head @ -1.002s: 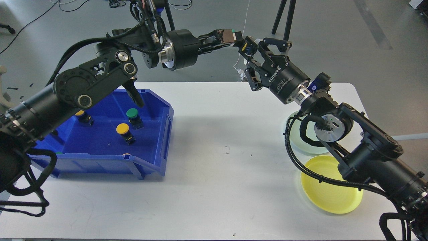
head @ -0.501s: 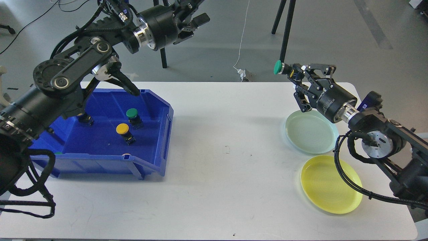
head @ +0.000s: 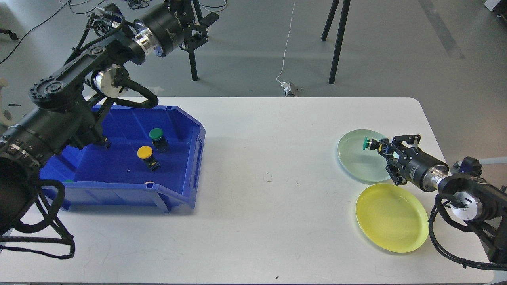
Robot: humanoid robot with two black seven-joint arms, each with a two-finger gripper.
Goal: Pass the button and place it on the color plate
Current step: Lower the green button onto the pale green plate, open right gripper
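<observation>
My right gripper (head: 379, 147) is shut on a green button (head: 366, 144) and holds it low over the pale green plate (head: 356, 162) at the right of the table. A yellow plate (head: 390, 217) lies just in front of it. My left gripper (head: 200, 21) is open and empty, raised high beyond the table's far edge, above the blue bin (head: 122, 170). In the bin stand a green button (head: 157, 136) and a yellow button (head: 146, 155); another button (head: 103, 141) is partly hidden by my left arm.
The blue bin sits at the left of the white table (head: 261, 198). Tripod legs (head: 336, 43) and a cable (head: 287, 43) stand on the floor beyond the far edge. Bare table lies between bin and plates.
The green button passed from my left gripper to my right. My right arm carried it down and right to the pale green plate. My left arm drew back to the upper left, empty.
</observation>
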